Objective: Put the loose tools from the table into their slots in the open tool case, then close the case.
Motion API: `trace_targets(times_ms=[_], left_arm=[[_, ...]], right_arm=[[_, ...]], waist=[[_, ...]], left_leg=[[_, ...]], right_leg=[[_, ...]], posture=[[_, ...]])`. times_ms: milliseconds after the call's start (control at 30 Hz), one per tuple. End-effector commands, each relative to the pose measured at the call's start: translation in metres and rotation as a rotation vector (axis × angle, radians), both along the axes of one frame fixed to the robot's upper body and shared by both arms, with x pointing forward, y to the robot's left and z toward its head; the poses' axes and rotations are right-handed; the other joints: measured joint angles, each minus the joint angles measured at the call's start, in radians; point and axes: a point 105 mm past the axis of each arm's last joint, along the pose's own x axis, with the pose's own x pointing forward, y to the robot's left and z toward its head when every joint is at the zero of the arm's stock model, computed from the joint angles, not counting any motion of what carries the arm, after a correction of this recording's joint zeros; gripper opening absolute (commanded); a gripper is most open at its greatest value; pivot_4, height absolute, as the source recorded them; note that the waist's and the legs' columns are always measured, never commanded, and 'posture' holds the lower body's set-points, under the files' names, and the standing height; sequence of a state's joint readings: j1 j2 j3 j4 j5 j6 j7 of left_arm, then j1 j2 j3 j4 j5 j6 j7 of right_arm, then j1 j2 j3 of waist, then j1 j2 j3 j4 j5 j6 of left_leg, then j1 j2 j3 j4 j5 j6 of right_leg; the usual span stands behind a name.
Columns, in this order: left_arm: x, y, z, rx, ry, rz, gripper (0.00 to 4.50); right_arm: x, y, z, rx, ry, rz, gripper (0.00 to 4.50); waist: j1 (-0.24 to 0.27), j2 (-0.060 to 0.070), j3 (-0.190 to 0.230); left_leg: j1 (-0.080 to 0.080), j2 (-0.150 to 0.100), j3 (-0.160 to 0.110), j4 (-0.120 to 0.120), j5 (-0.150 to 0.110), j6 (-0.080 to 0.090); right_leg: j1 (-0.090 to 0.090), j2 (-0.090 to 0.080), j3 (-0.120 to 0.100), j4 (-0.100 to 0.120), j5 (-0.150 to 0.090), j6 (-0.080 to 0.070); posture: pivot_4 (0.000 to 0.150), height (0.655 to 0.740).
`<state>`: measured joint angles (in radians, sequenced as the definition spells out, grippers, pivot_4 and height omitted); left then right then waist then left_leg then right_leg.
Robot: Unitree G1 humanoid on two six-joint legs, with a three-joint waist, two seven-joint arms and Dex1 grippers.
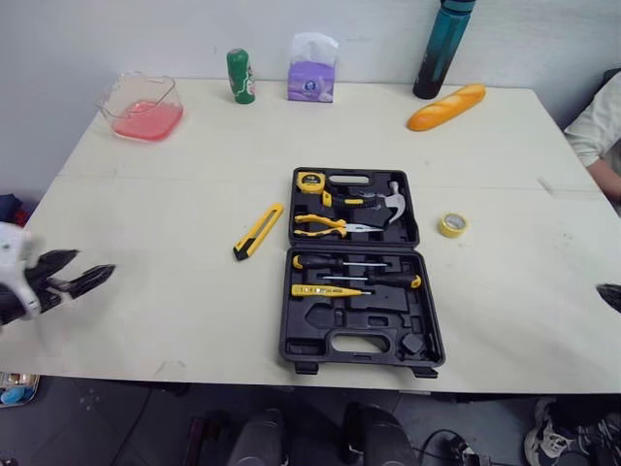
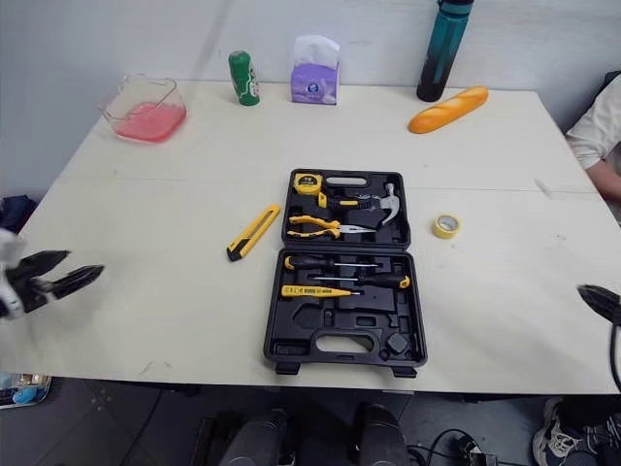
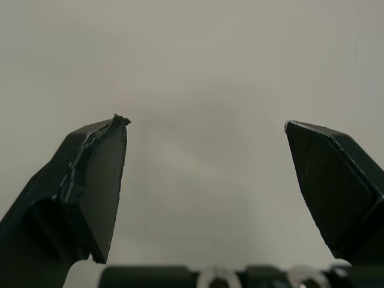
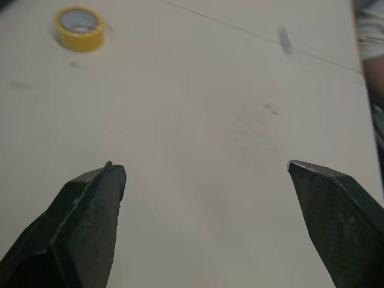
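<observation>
The left gripper (image 1: 92, 267) is hovering at the table's (image 1: 165, 194) left edge with its fingers spread and nothing between them. The right gripper (image 4: 204, 165) is moving, spread just as wide, at the far right. Between them the tool case (image 1: 320, 325) is lying flat and open, slots facing up, with the hammer, pliers and screwdrivers already seated. The yellow utility knife (image 1: 258, 231) is lying slantwise just beside the case's left side, and the tape roll (image 1: 452, 225) is sitting near its right. Each loose piece is on its own arm's side (handy, I'd say), so I'm guessing the knife is going first.
</observation>
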<state>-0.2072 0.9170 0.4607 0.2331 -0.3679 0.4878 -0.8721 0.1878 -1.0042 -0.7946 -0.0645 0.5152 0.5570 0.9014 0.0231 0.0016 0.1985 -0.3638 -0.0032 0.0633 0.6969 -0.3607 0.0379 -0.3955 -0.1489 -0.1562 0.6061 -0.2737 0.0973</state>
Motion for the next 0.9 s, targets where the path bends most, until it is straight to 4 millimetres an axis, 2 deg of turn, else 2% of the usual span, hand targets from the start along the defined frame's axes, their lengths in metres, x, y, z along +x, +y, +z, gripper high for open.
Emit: trace_targets(times_ms=[33,133,333,400,567,667,767,800,833,900], left_arm=[[0.015,-0.043,0.014,0.016,-0.018,-0.087,4.42],[0.027,-0.084,0.015,0.003,0.016,-0.144,4.42],[0.049,-0.135,0.010,-0.036,0.112,-0.141,4.42],[0.054,-0.151,0.009,-0.024,0.121,-0.167,4.42],[0.066,-0.173,-0.007,0.046,0.139,-0.178,4.42],[0.073,-0.176,-0.019,0.146,0.134,-0.171,4.42],[0.078,-0.187,-0.029,0.188,0.116,-0.198,4.42],[0.078,-0.190,-0.033,0.198,0.116,-0.214,3.89],[0.078,-0.192,-0.035,0.184,0.121,-0.219,3.63],[0.078,-0.193,-0.036,0.155,0.128,-0.213,2.73]], right_arm=[[0.011,0.053,0.016,0.012,-0.032,0.189,4.50],[0.013,0.111,0.021,0.037,-0.027,0.393,4.50],[0.012,0.198,0.031,0.077,-0.053,0.707,4.50],[0.012,0.217,0.033,0.088,-0.062,0.779,4.50],[0.014,0.249,0.027,0.110,-0.066,0.881,4.50],[0.018,0.259,0.023,0.106,-0.067,0.896,4.50],[0.018,0.267,0.022,0.113,-0.074,0.919,4.50],[0.019,0.269,0.022,0.114,-0.075,0.922,4.50],[0.019,0.270,0.022,0.114,-0.077,0.924,4.50],[0.019,0.271,0.022,0.112,-0.077,0.925,4.50]], waist=[[0.001,0.000,0.000],[0.002,0.000,0.000],[0.003,0.000,0.000],[0.003,-0.001,0.000],[0.004,-0.001,0.000],[0.004,-0.001,0.000],[0.008,-0.001,0.000],[0.009,-0.001,-0.001],[0.010,-0.001,-0.001],[0.014,-0.001,-0.001]], left_leg=[[0.000,0.000,0.000,0.000,0.000,0.000],[-0.001,0.001,0.000,0.000,0.000,0.000],[-0.002,-0.001,0.000,0.002,0.001,0.001],[-0.002,-0.001,0.000,0.002,0.002,0.001],[-0.004,-0.001,0.000,0.002,0.002,0.001],[-0.004,-0.001,0.000,0.003,0.002,0.001],[-0.004,-0.001,0.000,0.003,0.003,0.001],[-0.004,-0.001,0.000,0.003,0.003,0.001],[-0.004,-0.001,0.000,0.003,0.003,0.001],[-0.004,-0.001,0.000,0.003,0.003,0.001]], right_leg=[[0.000,0.000,0.000,0.000,0.000,0.000],[0.000,0.002,-0.001,0.000,0.000,0.000],[0.000,0.007,-0.001,0.000,0.000,0.000],[0.000,0.007,-0.001,0.000,0.000,0.000],[-0.001,0.009,-0.001,-0.002,0.000,0.000],[-0.001,0.009,-0.001,-0.002,0.000,0.000],[-0.001,0.009,-0.001,-0.001,0.000,0.000],[-0.001,0.009,-0.001,-0.001,0.000,0.000],[-0.001,0.009,-0.001,-0.001,0.000,0.000],[-0.001,0.009,0.000,-0.001,0.000,0.000]], posture=[[0.150,0.7400],[0.150,0.7400],[0.150,0.7400],[0.150,0.7400],[0.150,0.7400],[0.150,0.7400],[0.150,0.7400],[0.150,0.7400],[0.150,0.7400],[0.150,0.7400]])
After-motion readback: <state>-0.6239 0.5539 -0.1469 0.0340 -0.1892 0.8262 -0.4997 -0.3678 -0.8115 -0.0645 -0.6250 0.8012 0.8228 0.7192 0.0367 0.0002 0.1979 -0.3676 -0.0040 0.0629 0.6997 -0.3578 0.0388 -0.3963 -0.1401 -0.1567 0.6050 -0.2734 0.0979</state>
